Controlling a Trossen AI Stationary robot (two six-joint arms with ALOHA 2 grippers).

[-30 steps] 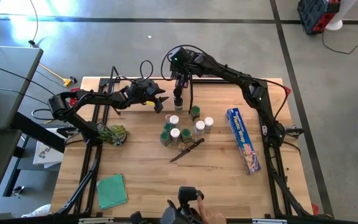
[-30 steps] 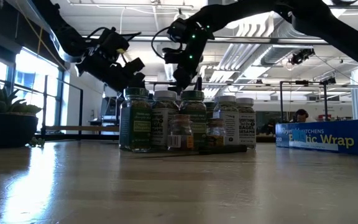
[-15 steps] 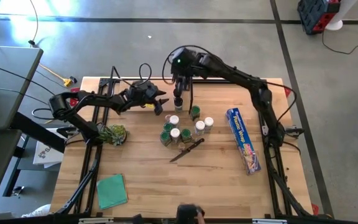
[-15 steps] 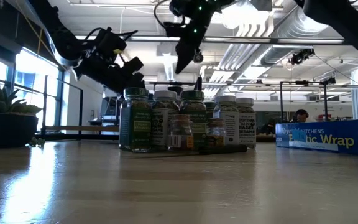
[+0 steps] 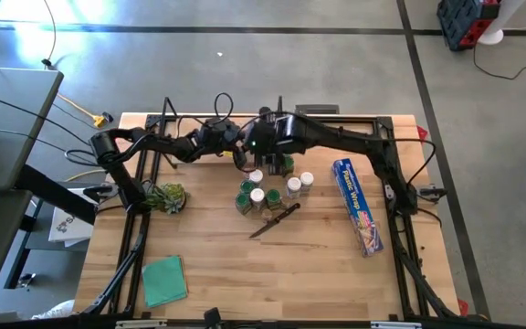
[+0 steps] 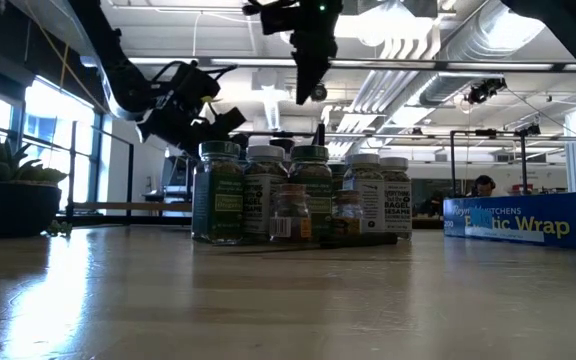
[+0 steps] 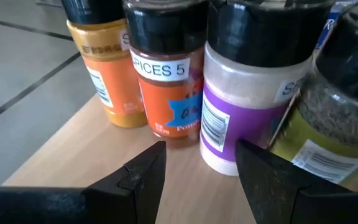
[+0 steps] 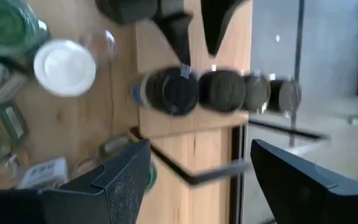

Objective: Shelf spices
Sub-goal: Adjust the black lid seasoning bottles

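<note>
Just ahead of the left tool (image 7: 194, 171), four spice jars stand in a row on the pale wooden shelf (image 7: 104, 149): an orange jar (image 7: 104, 74), a red-labelled jar marked "SPICES 5" (image 7: 166, 81), a purple-labelled jar (image 7: 247, 106) with pale contents, and an olive-labelled jar (image 7: 328, 118). All four have black caps. The left tool's two dark fingers (image 7: 145, 174) stand apart with a gap between them and hold nothing; the red and purple jars sit straight beyond that gap, close but not touching.

Above this row hangs the right tool (image 8: 197, 155), its fingers spread wide and empty. Beneath it the same black caps (image 8: 219, 90) line up along the shelf plank, with a thin black rod (image 8: 194, 174) crossing nearer to it, and the left tool's tips show on the row's far side. In the low view the right tool (image 6: 308, 85) hovers well above the remaining jars.

Off to the right tool's side, a cluster of spice jars (image 5: 268, 187) with white and green caps stands on the worktop (image 5: 226, 265), not yet shelved. Beside that cluster lies a dark-handled knife (image 5: 274, 220), and farther away a blue wrap box (image 5: 357, 206).
</note>
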